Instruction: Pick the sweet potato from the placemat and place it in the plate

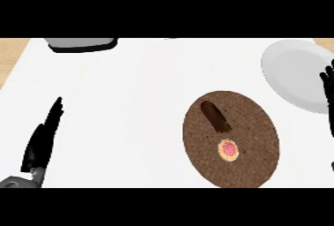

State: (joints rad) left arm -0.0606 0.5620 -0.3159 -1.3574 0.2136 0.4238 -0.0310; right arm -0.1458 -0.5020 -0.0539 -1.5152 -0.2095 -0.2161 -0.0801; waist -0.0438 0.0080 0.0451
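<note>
— Left hand (43,137) first: where is it?

— Low at the view's left, over bare white counter (130,97). Its black fingers run straight and point up the view, holding nothing. A bit of grey forearm shows at the lower left corner.

— And the right hand (327,90)?

— Only a sliver of it shows at the right edge, fingers up and straight, in front of the plate (294,66). It holds nothing as well.

— Where does the sweet potato (215,117) lie?

— On the placemat (254,145), a brown oval right of centre. The sweet potato is a dark reddish-brown, elongated piece in the mat's upper left part, lying at a slant, its upper end toward the far left.

— Anything else on that mat?

— 1 small round thing (228,150) with a pink centre and a yellow-orange ring, just below the sweet potato's lower end. I cannot tell what it is.

— The plate?

— Pale grey, round, at the upper right, apart from the placemat, with nothing on the part that shows.

— And farther back?

— A grey object on a black base (81,44) at the upper left, cut off by the view's top. Wood-coloured surface shows at the far corners.
</note>
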